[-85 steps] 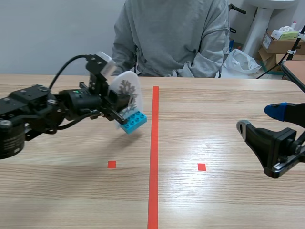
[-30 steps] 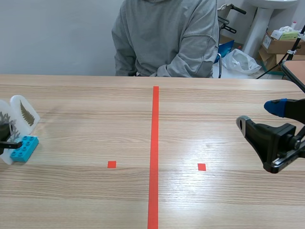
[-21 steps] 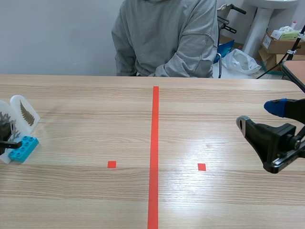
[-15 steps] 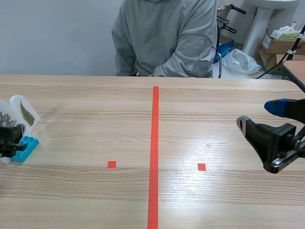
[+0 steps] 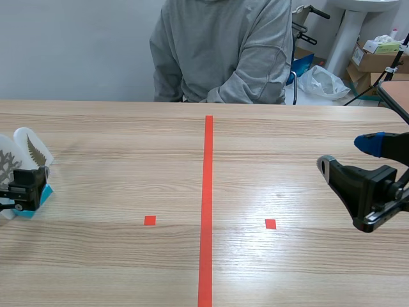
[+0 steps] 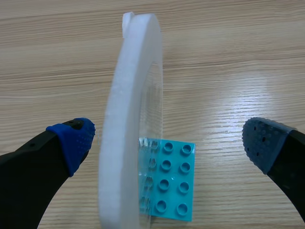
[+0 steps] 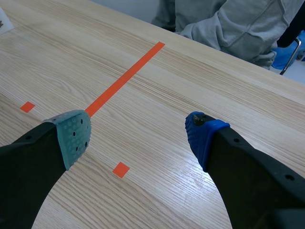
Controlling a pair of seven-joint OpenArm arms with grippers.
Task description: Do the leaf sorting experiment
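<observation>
A white oval leaf card [image 6: 126, 129] stands upright on a cyan studded brick [image 6: 174, 179], seen edge-on between my left gripper's fingers. The left gripper [image 6: 167, 143] is open, with both blue pads clear of the card. In the scene view this gripper [image 5: 25, 188] is at the table's far left edge, with the card [image 5: 6, 163] and a bit of the brick [image 5: 46, 192] showing behind it. A second white card with a fern leaf [image 5: 32, 150] stands just behind. My right gripper [image 5: 348, 157] hangs open and empty over the right half of the table [image 7: 138, 133].
A person in a grey sweatshirt [image 5: 223, 51] sits across the table, arms close to the far edge. A red tape line [image 5: 206, 204] runs down the middle, with a small red square [image 5: 149, 220] on either side. Boxes and a bag [image 5: 326, 80] sit off the table at the back right.
The left arm carried the card on its brick from near the middle to the far left. Its fingers then spread apart and let the card go. The right arm kept still.
</observation>
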